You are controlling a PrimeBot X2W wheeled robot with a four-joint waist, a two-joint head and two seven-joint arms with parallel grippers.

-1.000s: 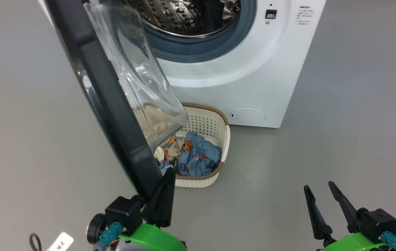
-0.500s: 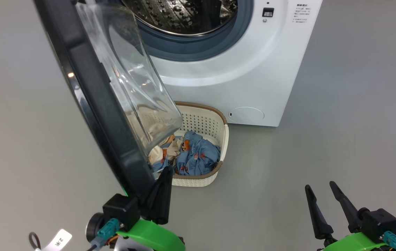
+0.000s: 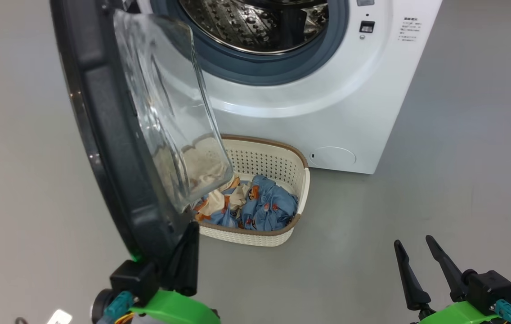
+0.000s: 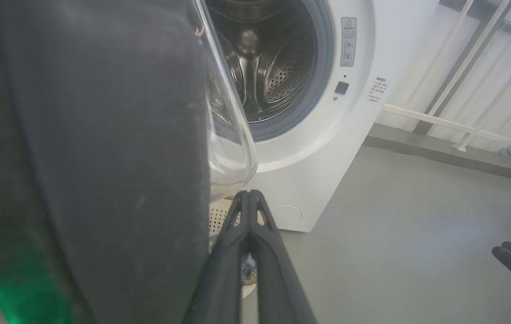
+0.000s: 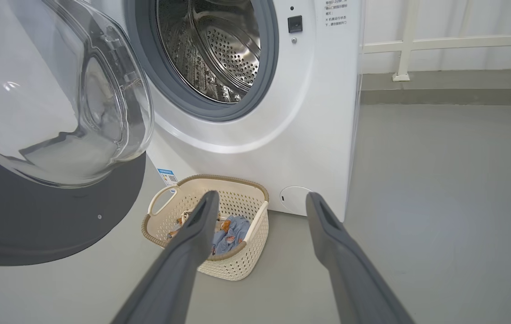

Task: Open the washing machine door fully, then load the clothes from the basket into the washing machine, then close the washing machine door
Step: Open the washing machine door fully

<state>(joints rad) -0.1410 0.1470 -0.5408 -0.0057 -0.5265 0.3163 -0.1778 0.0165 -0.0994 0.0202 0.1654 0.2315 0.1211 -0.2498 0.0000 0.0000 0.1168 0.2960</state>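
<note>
Still on step one here, swinging the washing machine door (image 3: 102, 135) all the way open. Right now it stands out from the left side of the washing machine (image 3: 327, 112), roughly edge-on to my head camera, with its glass bowl (image 3: 170, 112) bulging back toward the drum (image 3: 255, 22). My left gripper (image 3: 191, 227) is pinched tight with nothing between its fingers, pressed along the inner side of the door's lower rim as far as I can tell, so it's a push, not a grab. My right gripper (image 3: 413, 240) hangs well off the machine's right front corner, fingers spread, holding nothing. The basket (image 3: 282, 145) sits on the floor right against the machine's front, and the clothes (image 3: 264, 207) are all still in it. I reckon the next move is more outward push until the hinge stops, then the spread gripper goes down for the clothes. Compared with a second ago, my head has shifted, but measured against the machine, the door has swung further out, my left gripper has gone with it, and more of the basket shows.
</note>
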